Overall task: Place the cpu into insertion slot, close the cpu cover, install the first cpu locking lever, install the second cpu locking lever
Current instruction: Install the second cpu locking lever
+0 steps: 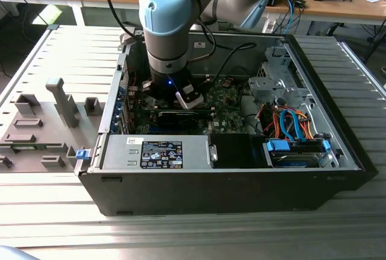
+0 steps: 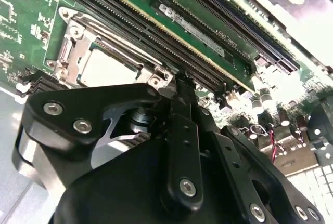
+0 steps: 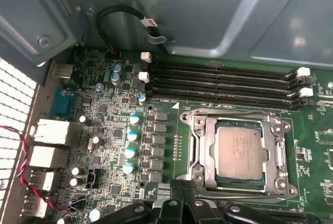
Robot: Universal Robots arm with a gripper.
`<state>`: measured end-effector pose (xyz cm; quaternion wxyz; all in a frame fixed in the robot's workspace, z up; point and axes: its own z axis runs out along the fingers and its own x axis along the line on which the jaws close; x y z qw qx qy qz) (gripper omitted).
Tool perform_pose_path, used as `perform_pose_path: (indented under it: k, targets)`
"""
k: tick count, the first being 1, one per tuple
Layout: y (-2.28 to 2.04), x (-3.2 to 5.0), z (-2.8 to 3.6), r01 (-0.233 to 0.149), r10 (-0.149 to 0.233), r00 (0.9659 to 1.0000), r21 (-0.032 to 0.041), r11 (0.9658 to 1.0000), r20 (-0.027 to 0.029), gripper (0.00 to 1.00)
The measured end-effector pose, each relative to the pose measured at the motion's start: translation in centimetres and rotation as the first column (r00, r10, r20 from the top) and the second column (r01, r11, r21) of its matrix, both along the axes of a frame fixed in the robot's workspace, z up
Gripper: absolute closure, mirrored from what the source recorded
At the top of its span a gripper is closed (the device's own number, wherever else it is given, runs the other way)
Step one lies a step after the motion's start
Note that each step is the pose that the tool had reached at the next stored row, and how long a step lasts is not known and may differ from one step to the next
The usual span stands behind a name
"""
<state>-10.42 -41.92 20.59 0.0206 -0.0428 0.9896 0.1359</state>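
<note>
Right now the cpu (image 3: 240, 153) sits in the insertion slot (image 3: 263, 182), and the cpu cover (image 3: 277, 154) looks folded down around it, so placing and closing seem done; whether either locking lever is latched, I cannot tell. In both wrist views the gripper (image 3: 181, 187) hovers just at the socket's edge, fingers (image 2: 183, 99) together on nothing. Around it: green motherboard (image 3: 112, 146), black memory slots (image 3: 223, 81), the open computer case (image 1: 289, 181) on a slatted metal table (image 1: 181, 236), wooden desks at twelve o'clock.

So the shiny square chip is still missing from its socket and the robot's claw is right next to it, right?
Not quite. The cpu already sits in the insertion slot, as the first wrist view shows. The gripper is indeed right beside it.
</note>
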Motion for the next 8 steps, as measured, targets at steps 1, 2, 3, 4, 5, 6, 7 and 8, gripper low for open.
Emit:
perform_pose_path:
  k: [1, 2, 3, 4, 5, 6, 7, 8]
  targets:
    - [0.14, 0.12, 0.01, 0.000, 0.000, 1.0000, -0.0002, 1.0000, -0.0001, 0.89]
    - [0.47, 0.39, 0.01, 0.000, 0.000, 1.0000, -0.0002, 1.0000, -0.0016, 0.89]
    - [0.61, 0.59, 0.00, 0.000, 0.000, 1.0000, -0.0002, 1.0000, -0.0030, 0.89]
    - [0.76, 0.86, 0.00, -0.001, 0.001, 1.0000, -0.0003, 1.0000, -0.0049, 0.89]
    - [0.89, 1.10, 0.00, -0.001, 0.001, 1.0000, -0.0004, 1.0000, -0.0067, 0.89]
    - [1.03, 1.32, -0.01, -0.001, 0.001, 1.0000, -0.0002, 1.0000, -0.0083, 0.89]
    - [1.19, 1.49, -0.02, -0.001, 0.001, 1.0000, -0.0002, 1.0000, -0.0094, 0.89]
    - [1.43, 1.72, -0.02, -0.001, 0.001, 0.9999, -0.0002, 1.0000, -0.0109, 0.89]
